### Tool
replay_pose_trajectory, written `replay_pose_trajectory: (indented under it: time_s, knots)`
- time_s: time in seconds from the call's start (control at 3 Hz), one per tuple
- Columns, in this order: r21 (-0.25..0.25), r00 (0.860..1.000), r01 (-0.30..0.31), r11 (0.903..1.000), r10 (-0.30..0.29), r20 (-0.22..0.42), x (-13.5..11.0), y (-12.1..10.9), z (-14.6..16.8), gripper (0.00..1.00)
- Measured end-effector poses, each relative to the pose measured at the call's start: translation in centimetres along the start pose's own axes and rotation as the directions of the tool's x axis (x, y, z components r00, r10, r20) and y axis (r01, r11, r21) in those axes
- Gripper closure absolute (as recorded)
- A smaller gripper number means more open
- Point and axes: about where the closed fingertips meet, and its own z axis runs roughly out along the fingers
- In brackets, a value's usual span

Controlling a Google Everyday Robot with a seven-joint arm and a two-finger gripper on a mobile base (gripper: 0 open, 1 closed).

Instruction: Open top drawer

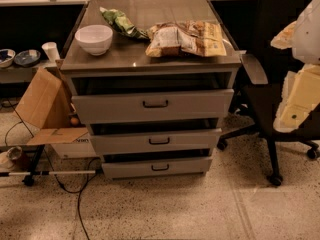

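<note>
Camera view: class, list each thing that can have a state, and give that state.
Wide grey metal top drawer: pulled partly out.
Middle grey drawer: slightly out.
Bottom grey drawer: slightly out.
Round white bowl: upright on the cabinet top.
Brown cardboard box: flaps open.
Gripper: far right, apart from the drawers.

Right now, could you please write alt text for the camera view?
The top drawer of a grey cabinet sits slightly pulled out, its handle free. A white bowl and snack bags rest on top; the gripper hangs at the right edge, in front of a black chair.
</note>
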Motion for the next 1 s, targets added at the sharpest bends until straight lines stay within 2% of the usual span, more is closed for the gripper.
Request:
replay_pose_trajectory:
  time_s: [0.33,0.67,1.0]
  knots:
    - [-0.002,1.000,0.002,1.0000,-0.002,0.006,-0.6,0.3,0.4,0.00]
    - [-0.002,0.999,-0.008,1.0000,0.009,0.042,-2.7,1.3,2.8,0.00]
    - [-0.012,0.996,-0.018,0.9998,0.019,0.082,-6.6,1.7,8.9,0.00]
